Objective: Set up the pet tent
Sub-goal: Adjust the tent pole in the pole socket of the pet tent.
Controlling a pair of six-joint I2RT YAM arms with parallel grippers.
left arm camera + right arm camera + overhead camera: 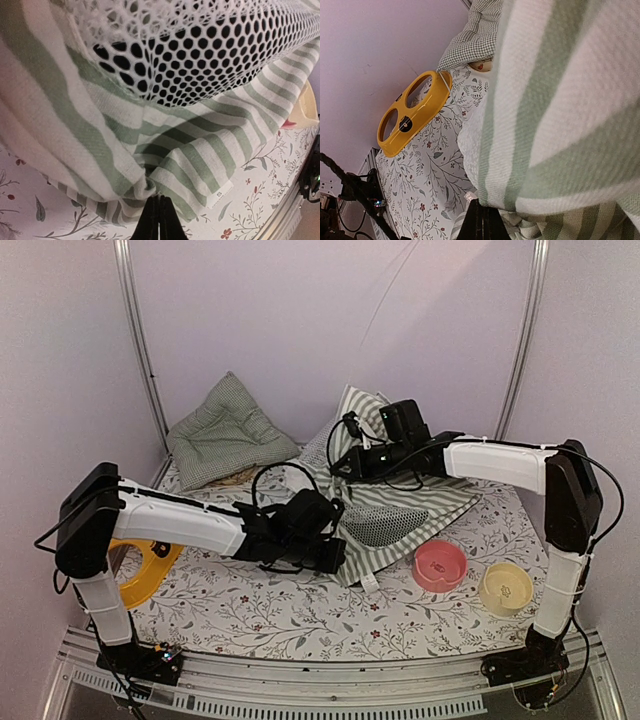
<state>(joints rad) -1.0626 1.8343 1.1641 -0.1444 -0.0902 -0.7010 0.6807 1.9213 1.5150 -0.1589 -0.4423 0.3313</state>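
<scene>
Pet tent [400, 505] lies partly collapsed in the middle of the bench [260, 610]. Its far part is lifted towards the right arm. A white cloth with small flowers covers the bench, pale lilac walls close the room, and thin metal poles stand in the far corners.

From above, only the left tool is hidden under its wrist. In the wrist views, the left tool [159, 220] has its fingers pressed together on a bunched striped edge of the pet tent, under the mesh. The right tool [480, 222] is clamped the same way on striped fabric and is cut off by the frame.

A green checked cushion [225, 430] leans at the far left. A yellow holder [145, 570] with two round holes is half hidden behind the left arm. At near right stand a pink bowl [440, 565] and a cream bowl [505, 587], which has a small mark on its bottom.
</scene>
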